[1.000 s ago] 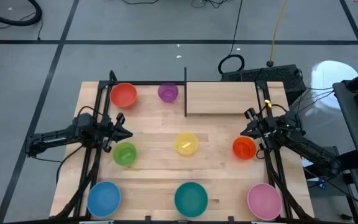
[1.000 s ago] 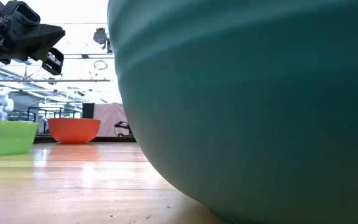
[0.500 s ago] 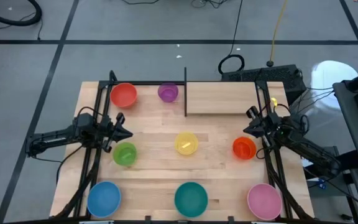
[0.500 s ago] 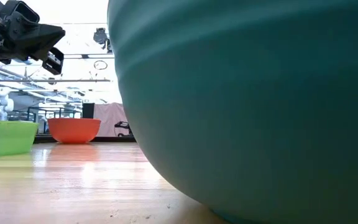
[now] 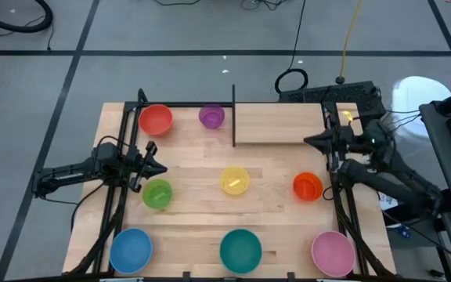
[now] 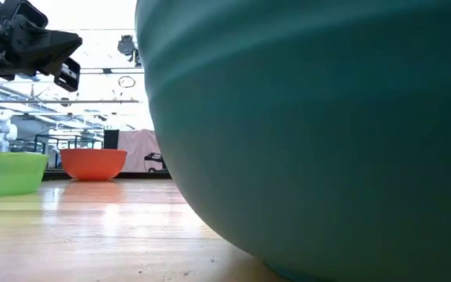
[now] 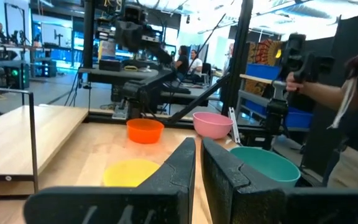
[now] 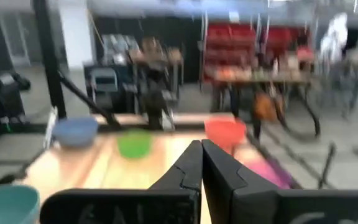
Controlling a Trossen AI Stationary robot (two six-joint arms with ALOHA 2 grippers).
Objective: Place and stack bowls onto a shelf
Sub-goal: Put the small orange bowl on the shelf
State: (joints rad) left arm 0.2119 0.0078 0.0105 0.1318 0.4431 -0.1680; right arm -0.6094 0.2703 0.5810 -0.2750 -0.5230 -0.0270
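right claw [image 5: 310,142] pressed together, empty, at the shelf [image 5: 280,124] right end; orange bowl [image 5: 308,186] just toward the front, nearest it. left claw [image 5: 160,168] nearly closed, empty, over green bowl [image 5: 157,193]. eight bowls on the worktop [image 5: 194,211], one per colour, none on the shelf.

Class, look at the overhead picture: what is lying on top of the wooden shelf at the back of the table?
Nothing shows on the shelf: its board is bare wood, with no bowl on it. Only its corner under the right end effector is covered, so that spot cannot be checked.
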